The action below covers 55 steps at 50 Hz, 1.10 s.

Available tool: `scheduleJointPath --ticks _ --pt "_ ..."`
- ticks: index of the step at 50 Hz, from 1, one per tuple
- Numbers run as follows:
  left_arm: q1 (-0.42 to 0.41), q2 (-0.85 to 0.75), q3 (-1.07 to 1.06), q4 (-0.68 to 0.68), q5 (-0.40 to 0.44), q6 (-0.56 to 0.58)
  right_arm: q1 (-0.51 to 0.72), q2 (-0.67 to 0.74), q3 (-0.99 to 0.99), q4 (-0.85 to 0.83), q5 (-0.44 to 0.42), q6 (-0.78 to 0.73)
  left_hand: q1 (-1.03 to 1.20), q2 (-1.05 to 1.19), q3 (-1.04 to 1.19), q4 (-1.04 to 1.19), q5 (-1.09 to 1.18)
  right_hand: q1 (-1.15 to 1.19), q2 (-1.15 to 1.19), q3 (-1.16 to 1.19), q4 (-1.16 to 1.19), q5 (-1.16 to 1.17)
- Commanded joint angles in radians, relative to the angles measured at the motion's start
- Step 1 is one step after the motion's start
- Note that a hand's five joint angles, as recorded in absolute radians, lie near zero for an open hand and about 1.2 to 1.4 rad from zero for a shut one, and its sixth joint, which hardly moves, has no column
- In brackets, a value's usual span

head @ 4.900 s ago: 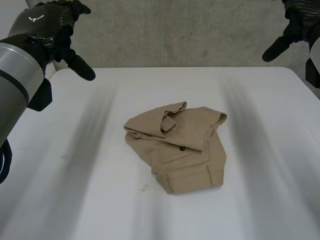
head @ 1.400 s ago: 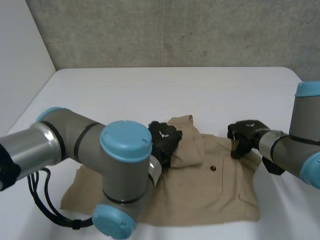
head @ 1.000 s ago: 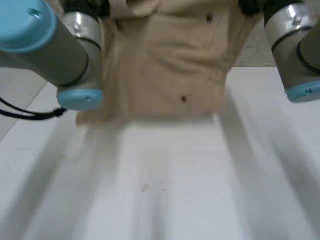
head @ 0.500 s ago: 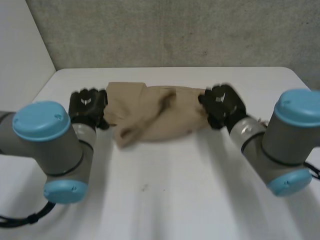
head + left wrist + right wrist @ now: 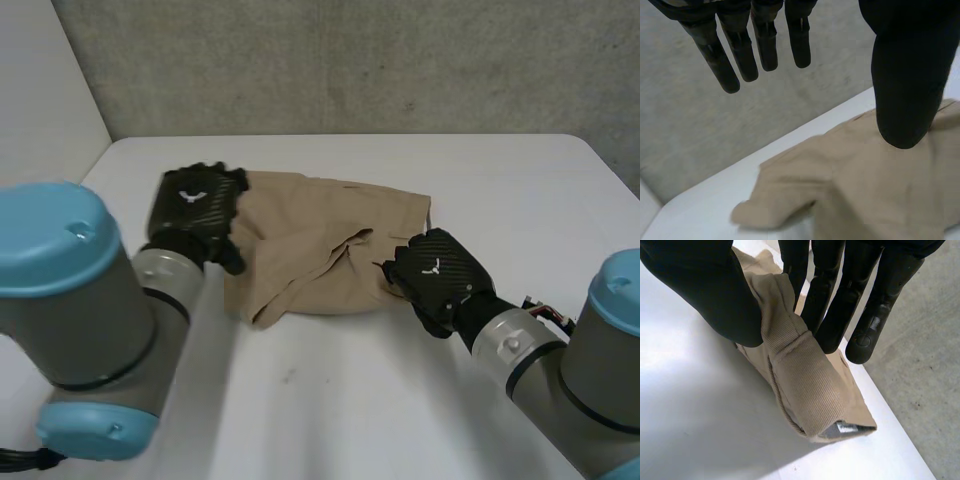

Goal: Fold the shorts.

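**On the white bench (image 5: 330, 420), tan shorts (image 5: 320, 250) pinched by one hand**

In the head view, the bench stands against a grey concrete wall (image 5: 350, 60). The shorts lie rumpled on its far half, long axis running left to right. The left hand (image 5: 198, 205) is at their left end and the right hand (image 5: 432, 280) at their near right edge.

In the left wrist view, the fingers (image 5: 765, 45) are straight and spread from the thumb (image 5: 905, 75), holding nothing, with the shorts beneath.

In the right wrist view, thumb and fingers pinch a rolled fold (image 5: 800, 385) of the shorts.
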Motion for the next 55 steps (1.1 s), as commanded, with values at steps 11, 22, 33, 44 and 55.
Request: scheduleJointPath --ticks 11,22,33,44,55 --pt "-0.101 -0.336 0.329 0.015 0.176 0.001 0.007 -0.151 0.13 -0.006 -0.039 -0.002 0.005 0.02 0.02 0.03 0.035 0.418 0.218 0.215 0.205 0.246" --pt "-0.104 -0.535 0.554 -0.037 0.216 0.001 0.01 -0.151 0.144 -0.014 -0.039 -0.002 0.049 0.064 0.064 0.074 0.079 0.418 0.218 0.215 0.205 0.246" --pt "-0.108 -0.639 0.659 -0.108 0.219 0.001 0.026 -0.144 0.144 -0.025 -0.037 -0.002 0.046 0.061 0.061 0.071 0.076 0.418 0.218 0.215 0.205 0.246" --pt "-0.101 -0.744 0.77 -0.114 0.214 0.01 0.026 -0.144 0.144 -0.026 -0.037 -0.002 0.102 0.117 0.117 0.127 0.132 0.418 0.218 0.215 0.205 0.246" --pt "-0.089 -0.84 0.906 -0.129 0.193 0.053 0.027 -0.145 0.141 -0.026 -0.037 -0.002 0.517 0.532 0.532 0.542 0.547 0.418 0.218 0.215 0.205 0.246"
